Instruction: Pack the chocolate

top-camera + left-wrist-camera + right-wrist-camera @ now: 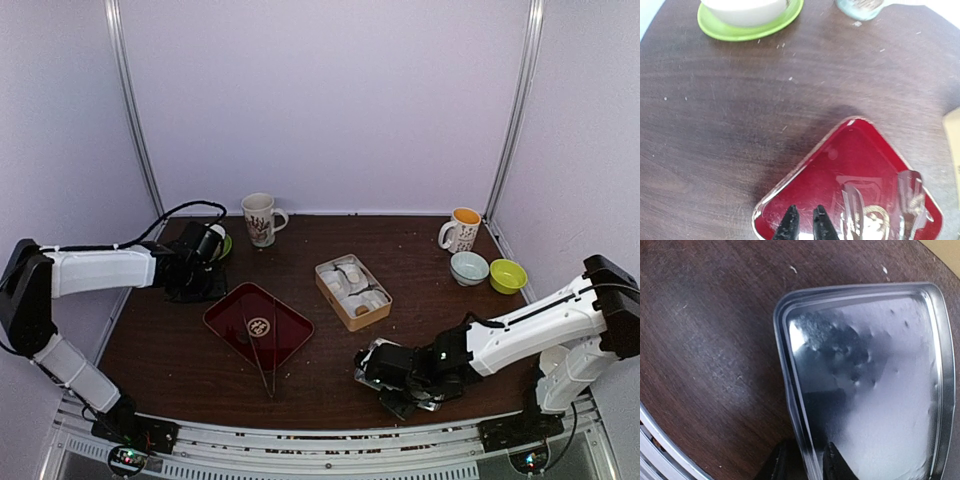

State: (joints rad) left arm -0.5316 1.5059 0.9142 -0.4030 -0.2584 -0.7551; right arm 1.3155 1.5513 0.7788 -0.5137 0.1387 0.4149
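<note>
At the near edge of the bench (715,340), the right end effector (805,467) straddles the rim of the shiny tin lid (875,390), 1 finger inside and 1 outside. It is closing on that rim, and the lid lies flat with its hollow side up.

Farther in sits the red tray (225,315) with clear tongs (910,195) lying on it. Just beside it to the right stands the open tan tin (333,300). The chocolate (363,308) lies inside the tin among crumpled white paper liners (345,275). The pieces are too small here to count surely.

The pieces are probably very light, stiff, smooth-faced and easily marked or chipped. A gentle pinch across 2 opposite flat sides would suit them, low on the cube so it cannot squirt out. The soft liners around them will likely shift and get in the way.

Beyond the tray's far-left corner, the left end effector (806,225) hovers empty, its tips a sliver apart. A green saucer (740,30) lies behind it.
</note>
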